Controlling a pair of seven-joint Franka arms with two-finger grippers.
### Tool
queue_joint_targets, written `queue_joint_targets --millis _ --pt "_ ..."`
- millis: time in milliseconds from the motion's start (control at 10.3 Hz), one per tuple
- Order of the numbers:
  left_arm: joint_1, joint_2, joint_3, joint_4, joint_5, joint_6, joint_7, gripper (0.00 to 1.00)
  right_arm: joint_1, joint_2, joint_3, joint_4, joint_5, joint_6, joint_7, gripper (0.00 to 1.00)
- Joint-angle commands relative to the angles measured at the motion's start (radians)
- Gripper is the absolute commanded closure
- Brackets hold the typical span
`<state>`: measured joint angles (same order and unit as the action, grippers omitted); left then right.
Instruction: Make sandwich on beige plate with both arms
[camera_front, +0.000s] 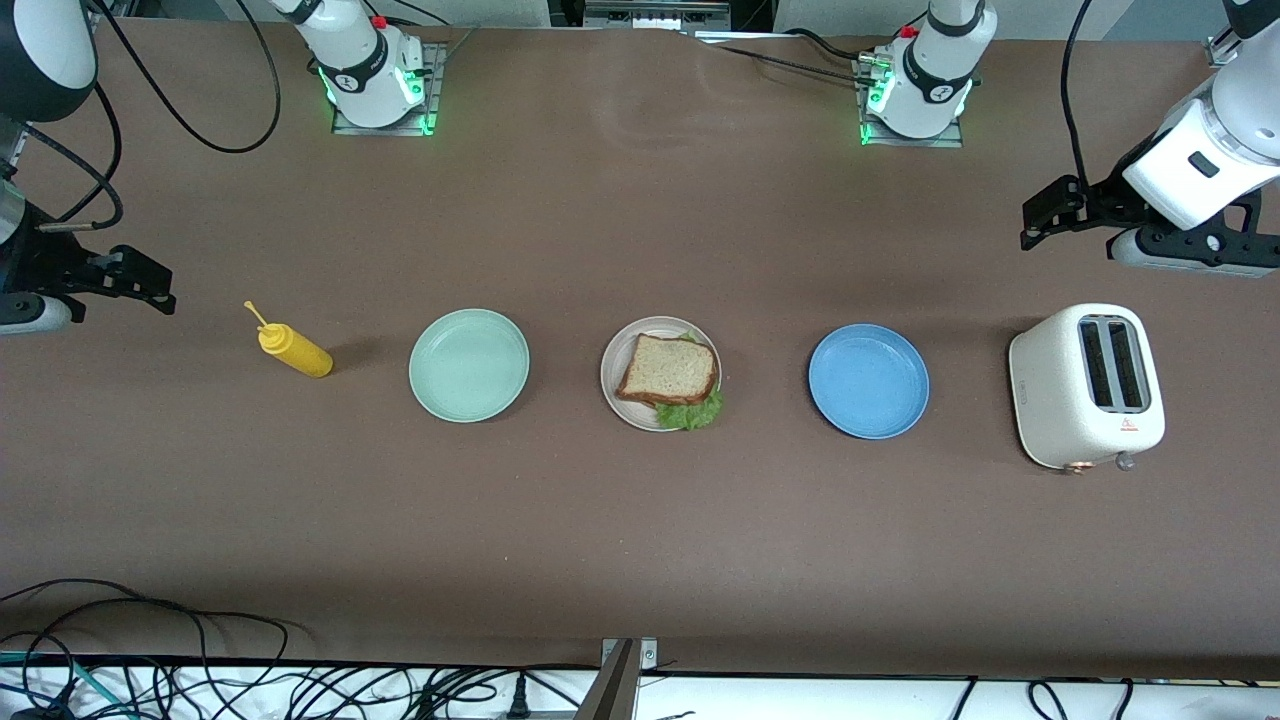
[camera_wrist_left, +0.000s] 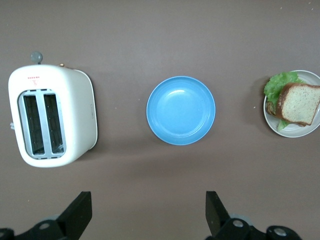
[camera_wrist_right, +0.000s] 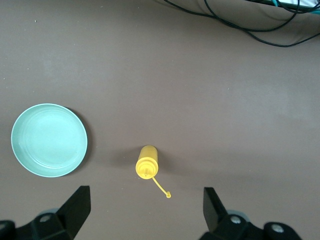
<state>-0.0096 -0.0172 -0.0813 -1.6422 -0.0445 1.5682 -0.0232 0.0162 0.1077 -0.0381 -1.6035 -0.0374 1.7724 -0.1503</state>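
The sandwich (camera_front: 667, 372) lies on the beige plate (camera_front: 617, 352), between the mint-green plate (camera_front: 469, 365) and blue plate (camera_front: 868, 381), while left gripper (camera_front: 1040, 215) and right gripper (camera_front: 150, 285) hover apart from it, jaws released, empty.

**Table layout**

One row, from the right arm's end to the left arm's: bottle (camera_front: 291, 349), plate (camera_front: 469, 365), middle plate (camera_front: 617, 383) bearing the sandwich (camera_front: 668, 370), another plate (camera_front: 868, 381), toaster (camera_front: 1085, 386).
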Motion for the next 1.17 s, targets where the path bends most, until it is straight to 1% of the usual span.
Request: queue_joint_targets --millis 0,388,777,1068 --pt "-0.012 -0.026 0.011 -0.016 0.029 -0.014 -0.015 0.0 0.007 0.003 0.0 0.019 -0.001 -0.033 0.0 0.0" --pt "-0.015 -0.027 -0.011 -0.01 0.029 -0.016 -0.05 0.0 0.008 0.003 0.001 0.019 0.002 -0.036 0.005 0.0" --pt "-0.015 -0.029 -0.012 0.005 0.029 -0.072 -0.05 0.0 0.008 0.003 0.004 0.019 0.005 -0.042 0.009 0.0" --pt "-0.015 -0.026 -0.009 0.01 0.031 -0.074 -0.05 0.0 0.008 0.003 0.004 0.019 0.021 -0.05 0.011 0.0"
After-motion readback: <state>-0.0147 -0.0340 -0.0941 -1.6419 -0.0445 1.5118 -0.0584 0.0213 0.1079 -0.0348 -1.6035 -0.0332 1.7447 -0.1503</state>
